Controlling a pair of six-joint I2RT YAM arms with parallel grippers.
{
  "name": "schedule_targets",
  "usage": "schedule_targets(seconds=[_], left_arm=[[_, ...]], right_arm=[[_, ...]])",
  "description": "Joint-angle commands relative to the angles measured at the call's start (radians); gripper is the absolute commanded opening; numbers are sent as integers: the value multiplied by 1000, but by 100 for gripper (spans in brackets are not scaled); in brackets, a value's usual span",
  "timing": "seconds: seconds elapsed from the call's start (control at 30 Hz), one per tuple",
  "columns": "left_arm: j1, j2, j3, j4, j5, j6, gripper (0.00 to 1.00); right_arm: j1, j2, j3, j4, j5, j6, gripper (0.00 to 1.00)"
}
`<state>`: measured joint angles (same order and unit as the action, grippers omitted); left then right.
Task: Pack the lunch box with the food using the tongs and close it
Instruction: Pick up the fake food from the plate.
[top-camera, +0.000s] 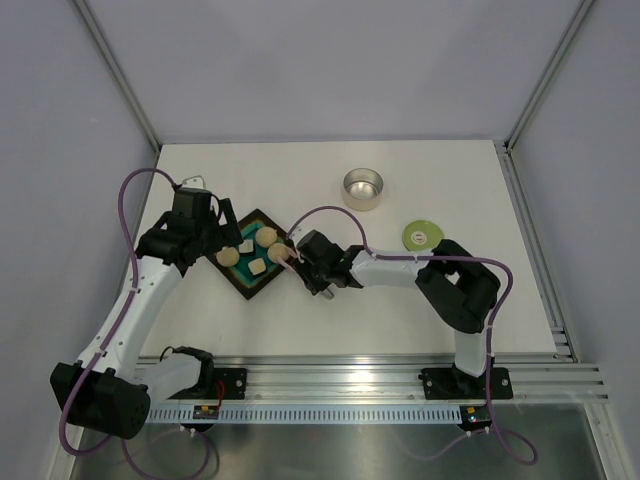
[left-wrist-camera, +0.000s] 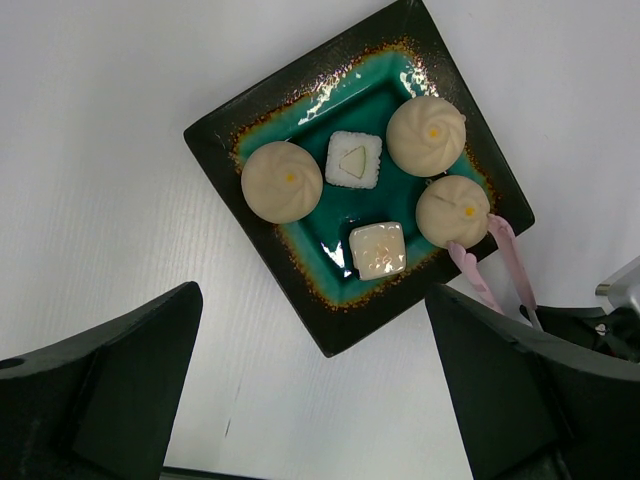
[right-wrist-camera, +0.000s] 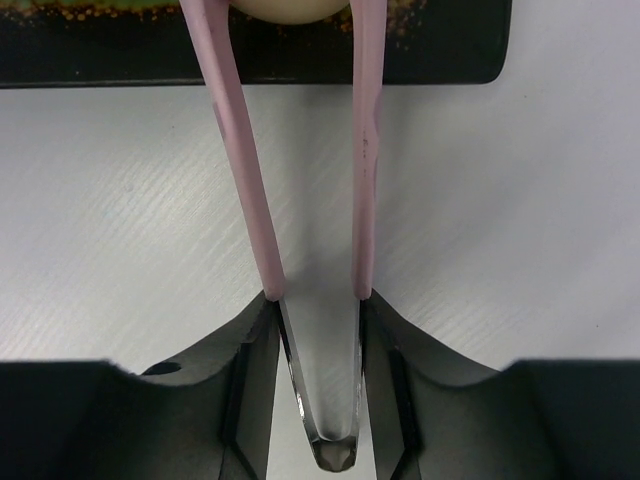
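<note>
- The right gripper (right-wrist-camera: 318, 325) squeezes the slim, matte pink tongs (right-wrist-camera: 245, 180) partway together, its fingers pressed on both arms near the metal hinge.
- Ahead of it, the tong tips flank a smooth beige dough ball (left-wrist-camera: 453, 211) at the edge of the glossy dark square tray (left-wrist-camera: 215, 140).
- The left gripper (top-camera: 228, 228) hangs wide open over the tray, holding nothing.
- The shiny round steel lunch box (top-camera: 362, 188) and flat green lid (top-camera: 421, 235) sit well off to the right gripper's side on the bare white table (top-camera: 480, 300).

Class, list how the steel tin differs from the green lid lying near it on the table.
The steel tin is shiny silver; the green lid is pale green. The tin is a deep open cup; the lid is a flat disc. Both are round and rest apart on the table.
</note>
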<state>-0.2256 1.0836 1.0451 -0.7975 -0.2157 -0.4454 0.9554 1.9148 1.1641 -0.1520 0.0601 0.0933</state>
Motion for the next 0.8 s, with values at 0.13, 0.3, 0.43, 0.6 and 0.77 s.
schedule_targets(seconds=[0.13, 0.3, 0.43, 0.6, 0.77], left_arm=[[6, -14, 3, 38, 7, -6, 99], [6, -17, -2, 43, 7, -4, 99], [6, -16, -3, 47, 12, -4, 99], [5, -14, -8, 53, 13, -7, 99], [6, -25, -14, 50, 12, -7, 99]], right_arm=[[13, -91, 8, -63, 0, -14, 33], [13, -106, 77, -197, 43, -1, 30], [11, -126, 114, -271, 38, 3, 30], [13, -119, 146, -285, 23, 6, 30], [13, -77, 193, -281, 1, 17, 27]])
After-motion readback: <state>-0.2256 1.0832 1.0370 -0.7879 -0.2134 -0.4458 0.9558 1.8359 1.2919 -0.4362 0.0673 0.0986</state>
